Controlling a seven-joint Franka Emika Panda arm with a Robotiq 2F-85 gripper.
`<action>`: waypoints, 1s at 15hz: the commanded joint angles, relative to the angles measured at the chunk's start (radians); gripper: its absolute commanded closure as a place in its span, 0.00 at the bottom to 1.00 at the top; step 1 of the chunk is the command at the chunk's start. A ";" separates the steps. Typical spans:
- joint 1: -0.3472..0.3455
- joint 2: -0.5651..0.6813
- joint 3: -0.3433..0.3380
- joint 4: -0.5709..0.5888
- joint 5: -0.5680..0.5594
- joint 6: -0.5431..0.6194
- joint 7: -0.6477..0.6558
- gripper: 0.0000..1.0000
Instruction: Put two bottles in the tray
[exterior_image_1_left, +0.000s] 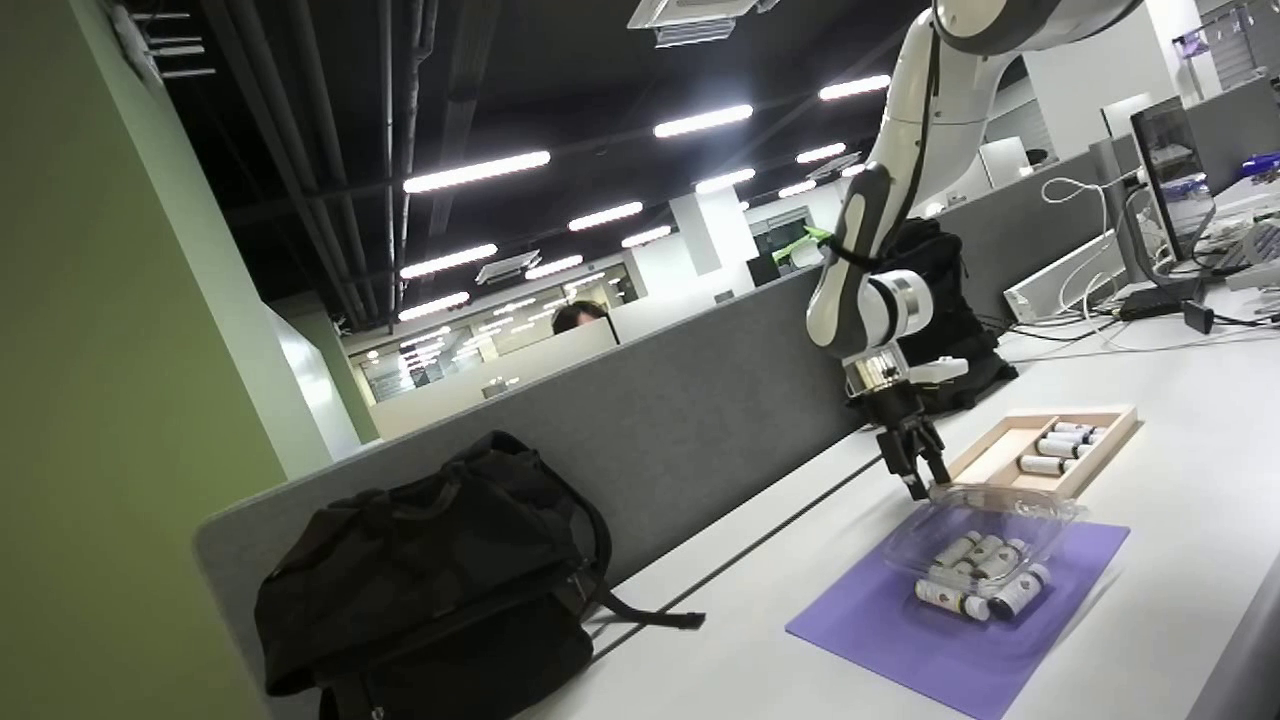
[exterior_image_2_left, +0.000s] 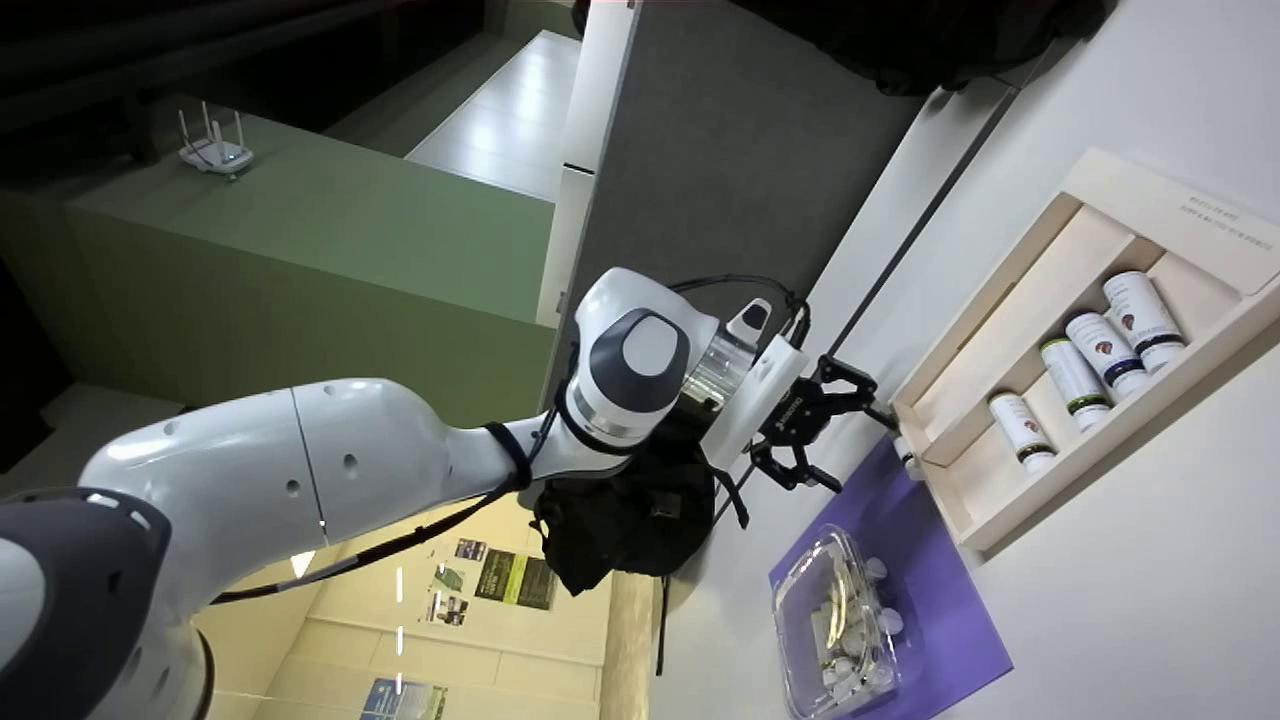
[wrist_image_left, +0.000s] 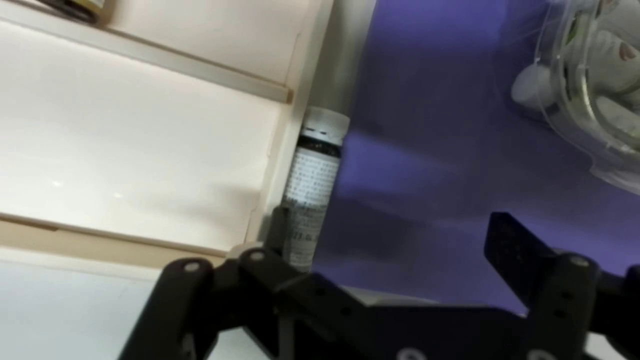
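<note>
Four bottles (exterior_image_2_left: 1140, 305) lie on their sides in one compartment of the light-wood tray (exterior_image_2_left: 1015, 335); a further bottle (wrist_image_left: 316, 180) lies just outside, along the end wall, and others cluster at a clear plastic container (exterior_image_2_left: 784, 592) on the purple mat (exterior_image_1_left: 880, 640). The gripper (wrist_image_left: 390, 222), fingers spread and grasping nothing, stands low at that end, with one fingertip (wrist_image_left: 278, 229) just beside the outer bottle. Beyond, a grey partition (exterior_image_1_left: 720, 400) borders the white desk (exterior_image_1_left: 1190, 490), a black backpack (exterior_image_1_left: 440, 570) near it in an exterior view.
</note>
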 joint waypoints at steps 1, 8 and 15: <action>0.007 0.011 -0.007 0.026 -0.008 -0.032 0.042 0.00; 0.002 0.013 0.002 0.023 0.006 -0.058 0.046 0.00; -0.036 0.021 0.038 0.037 0.066 -0.129 0.002 0.00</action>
